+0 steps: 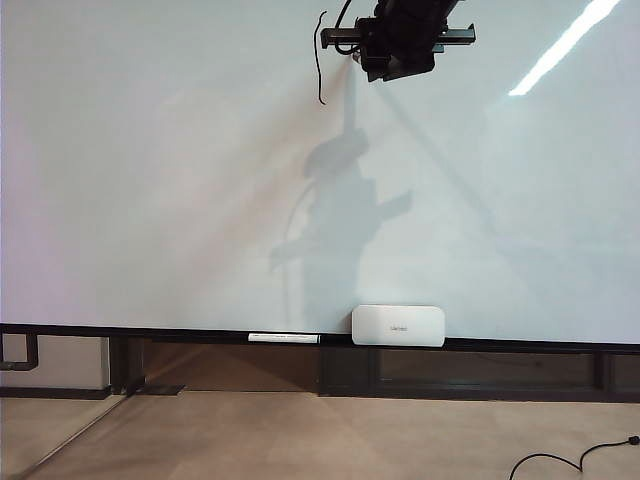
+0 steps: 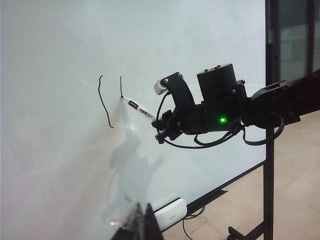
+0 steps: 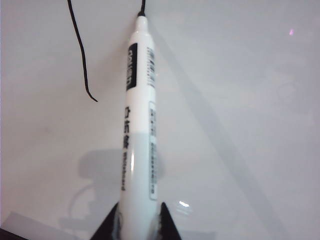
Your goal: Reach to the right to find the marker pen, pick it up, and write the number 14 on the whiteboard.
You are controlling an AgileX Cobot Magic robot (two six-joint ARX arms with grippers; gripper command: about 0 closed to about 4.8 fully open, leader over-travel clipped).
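The whiteboard [image 1: 150,180] is a very large glossy white surface that fills most of the exterior view, standing upright on a dark frame with a dark lower rail [image 1: 180,334]. It reflects a ceiling light as a bright streak and carries the arm's grey shadow. Below it lies a pale tan floor [image 1: 300,440], with a black cable [image 1: 570,462] trailing at the lower right.

Counted: one board, one marker pen in use, one slim white pen [image 1: 284,338] lying on the rail, one small white rounded box [image 1: 398,325] just beside that pen, and two black strokes on the board.

The marker pen [image 3: 139,135] has a white barrel printed with dark lettering and a black label block, narrowing to a black tip. Its tip touches the board near the top, at the lower end of a short second stroke [image 2: 121,86]. Beside it stands the longer, slightly wavy stroke of the "1" [image 2: 104,102]. Only these parts of the number 14 are visible.

The right gripper [image 3: 139,222] is up at the top of the board, its dark fingers [image 3: 107,226] clamped on the pen's rear barrel. The left gripper [image 2: 142,227] hangs back from the board, low down; only dark finger tips show, and they are together.
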